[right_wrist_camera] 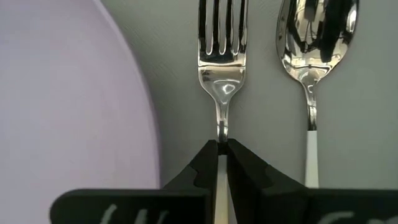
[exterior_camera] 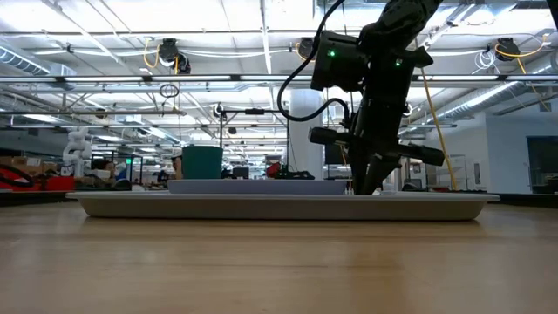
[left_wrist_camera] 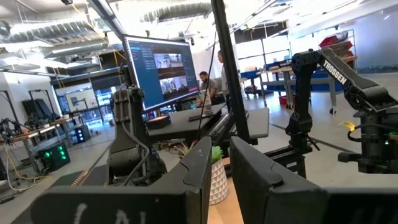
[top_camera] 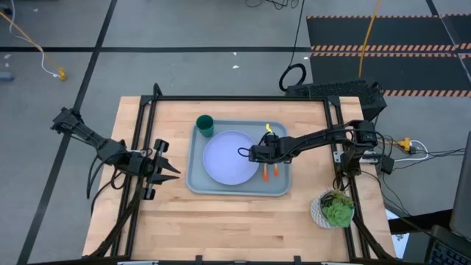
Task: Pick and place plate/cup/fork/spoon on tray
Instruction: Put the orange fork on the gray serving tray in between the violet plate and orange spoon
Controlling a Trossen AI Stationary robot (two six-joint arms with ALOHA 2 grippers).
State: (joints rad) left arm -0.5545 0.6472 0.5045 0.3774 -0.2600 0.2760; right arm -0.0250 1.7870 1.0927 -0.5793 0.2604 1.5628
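Note:
The grey-blue tray lies mid-table. On it are the lavender plate, the dark green cup at its far left corner, and the fork and spoon side by side to the right of the plate, with their orange handles toward the near edge. My right gripper is down in the tray, shut on the fork. My left gripper waits above the table's left edge, open by a narrow gap and empty. My right gripper pinches the fork's thin metal neck, where it meets the handle, between its two fingertips. The fingers come from above, pointing down, one on each side of the neck. The fork lies flat along the tray floor between plate and spoon; whether it is lifted I cannot tell.
A white bowl of green leafy stuff stands at the table's near right, outside the tray. A black frame runs around the table's edges. Bare wood lies in front of the tray.

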